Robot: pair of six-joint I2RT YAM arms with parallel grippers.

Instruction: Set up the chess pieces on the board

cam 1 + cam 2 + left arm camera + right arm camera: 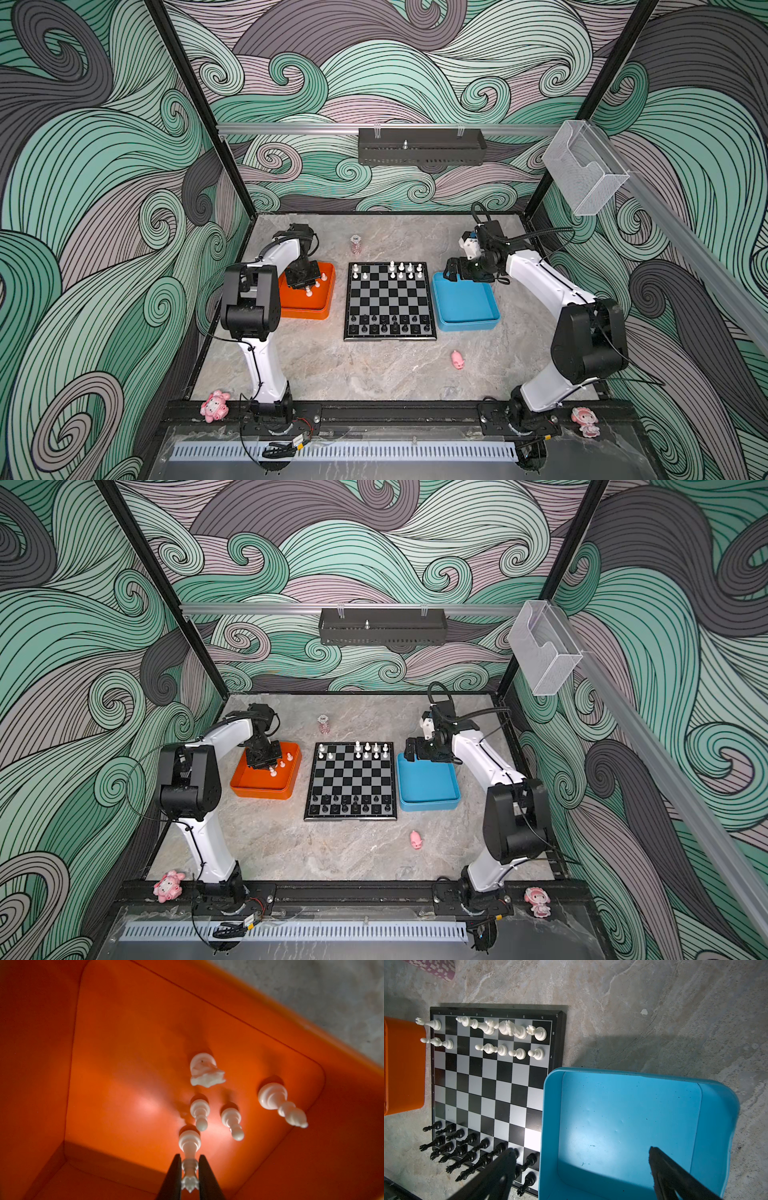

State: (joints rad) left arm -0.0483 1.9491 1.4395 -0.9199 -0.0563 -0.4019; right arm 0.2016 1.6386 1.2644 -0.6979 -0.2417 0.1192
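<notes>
The board (390, 299) (351, 779) lies mid-table, with white chess pieces (401, 270) on part of its two far rows and black ones (388, 324) (467, 1147) filling the two near rows. Inside the orange tray (307, 313) my left gripper (306, 286) (189, 1159) is shut on the top of a white crowned piece (189, 1142) whose base rests on the tray floor. A knight (204, 1072), two pawns (199, 1113) and a bishop (280, 1103) stand beside it. My right gripper (451, 270) (581, 1150) hangs open over the blue tray (469, 303) (633, 1105), holding nothing.
A small pinkish jar (355, 244) stands behind the board. A pink pig figurine (457, 359) lies on the table in front of the blue tray. Pink dolls (215, 406) (585, 422) sit on the front rail by each arm's base.
</notes>
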